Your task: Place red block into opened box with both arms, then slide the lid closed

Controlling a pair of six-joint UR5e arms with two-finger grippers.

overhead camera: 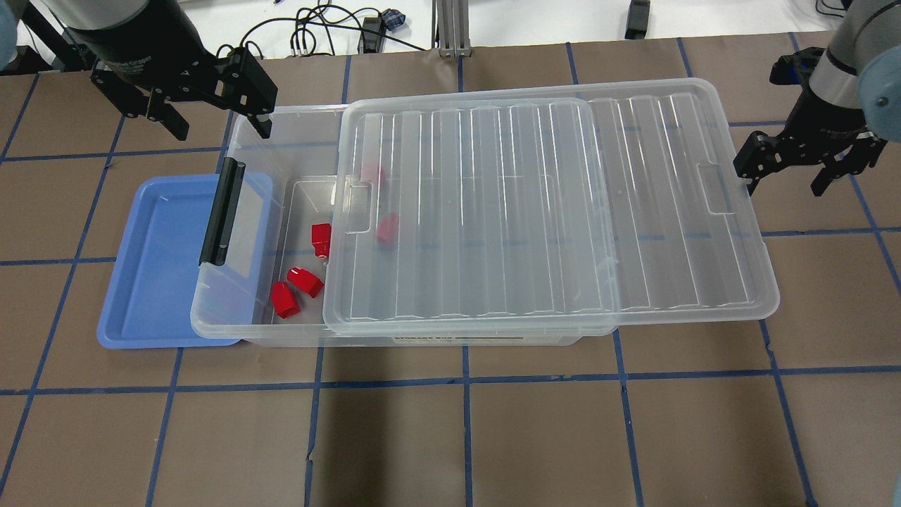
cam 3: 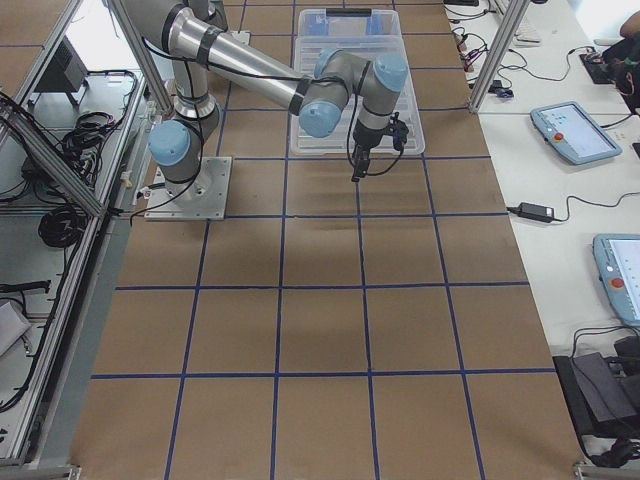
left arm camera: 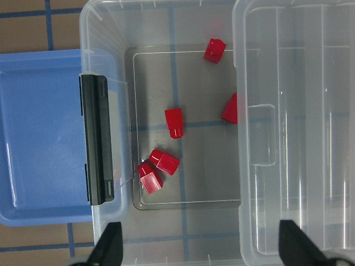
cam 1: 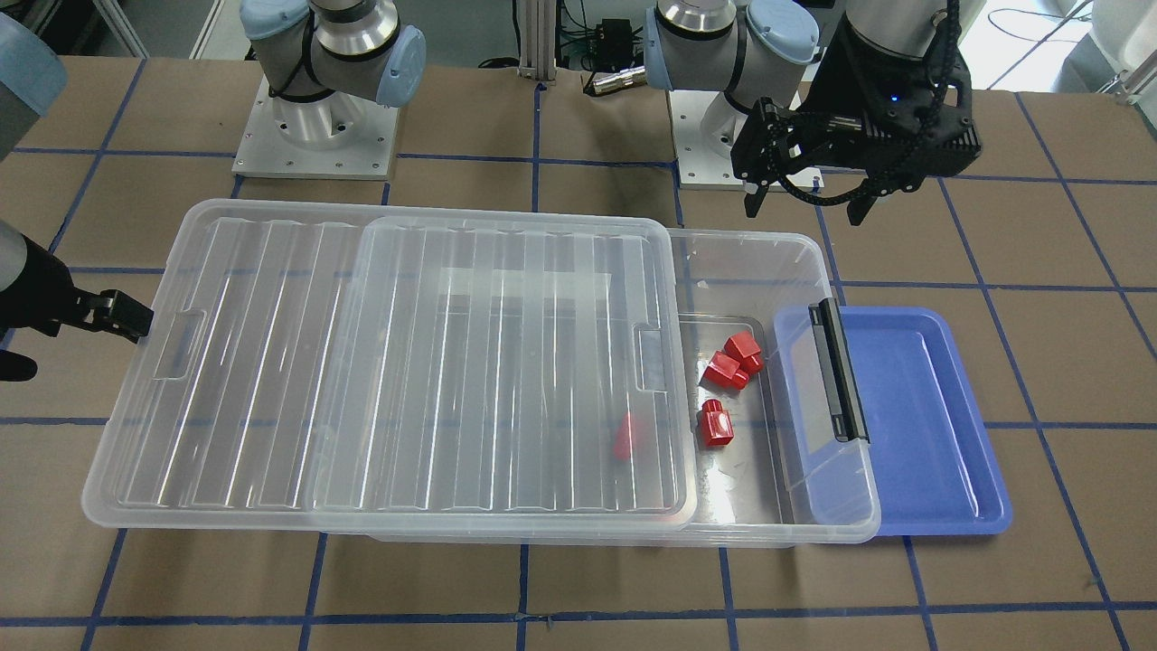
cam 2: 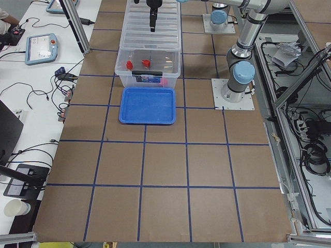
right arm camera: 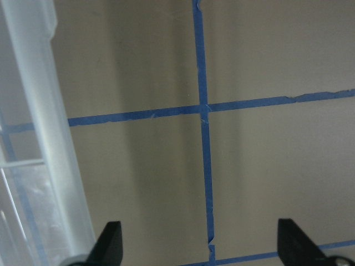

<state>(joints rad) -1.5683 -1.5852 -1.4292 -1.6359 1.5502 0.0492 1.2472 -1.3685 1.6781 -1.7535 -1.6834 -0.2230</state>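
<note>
Right gripper (cam 1: 81,342) edge-cropped, lid (cam 1: 407,362) blurring red block (cam 1: 624,438)

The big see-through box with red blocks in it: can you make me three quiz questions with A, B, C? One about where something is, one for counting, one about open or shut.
1. Where does the shallow blue plastic tray sit, compared with the clear plastic box?
A. Inside it.
B. At its end with the black latch bar.
C. On top of it.

2. How many small red plastic blocks lie in the box?
A. Two.
B. Five.
C. Nine.

3. How is the ridged clear plastic lid?
A. Slid partly back, latch end uncovered.
B. Fully shut.
C. Off the box, flat on the table.

Answers:
1 B, the tray pokes out from under the latch end.
2 B, the left wrist view shows five, one half under the lid.
3 A, the box's floor shows uncovered by the latch bar.
</note>
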